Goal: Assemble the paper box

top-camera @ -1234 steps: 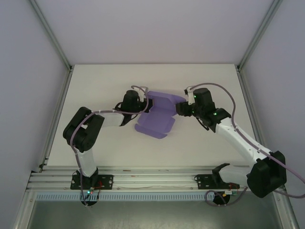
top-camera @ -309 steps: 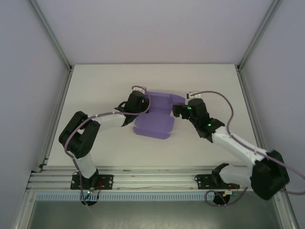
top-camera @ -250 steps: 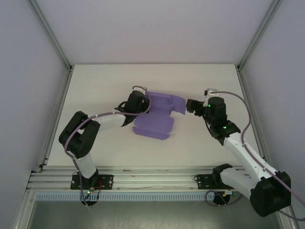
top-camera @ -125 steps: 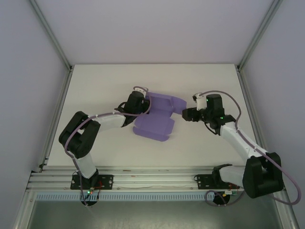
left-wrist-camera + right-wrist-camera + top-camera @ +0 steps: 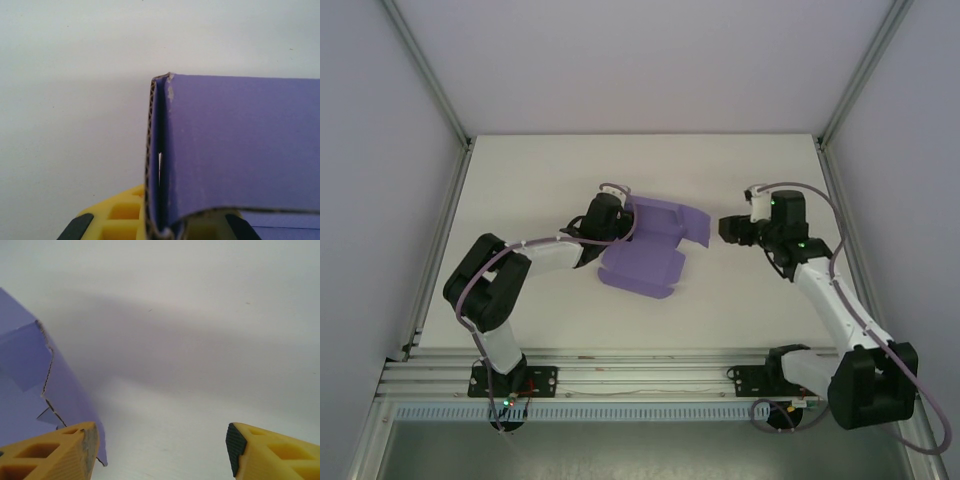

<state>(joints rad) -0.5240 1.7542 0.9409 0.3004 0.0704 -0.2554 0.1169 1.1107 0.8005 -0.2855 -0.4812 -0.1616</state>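
**A:** Left side, quick?

**B:** Left gripper [image 5: 162, 226] is clenched on a raised wall of the paper box [image 5: 240, 140]. The doubled card edge is pinched between the yellow fingers [image 5: 117, 217] at bottom centre of the wrist view. From above, it bites the card's upper-left edge.

**A:** Right?

**B:** Right gripper [image 5: 160, 452] is spread wide and holds nothing. Its fingers sit in the bottom corners of the wrist view, with the card's ragged edge at the left of frame. From above, it hangs right of centre, near the raised right flap but apart from it.

**A:** Box position?

**B:** It's mid-table [image 5: 520, 170], half folded. One flat panel lies toward the bottom of the frame, with flaps up at the top and right.

**A:** Step?

**B:** I judge we're mid-fold, raising the walls. Next I'd bring the right gripper in to the right flap and press it upright while the left anchors. Go gently, since thin card slides and creases.
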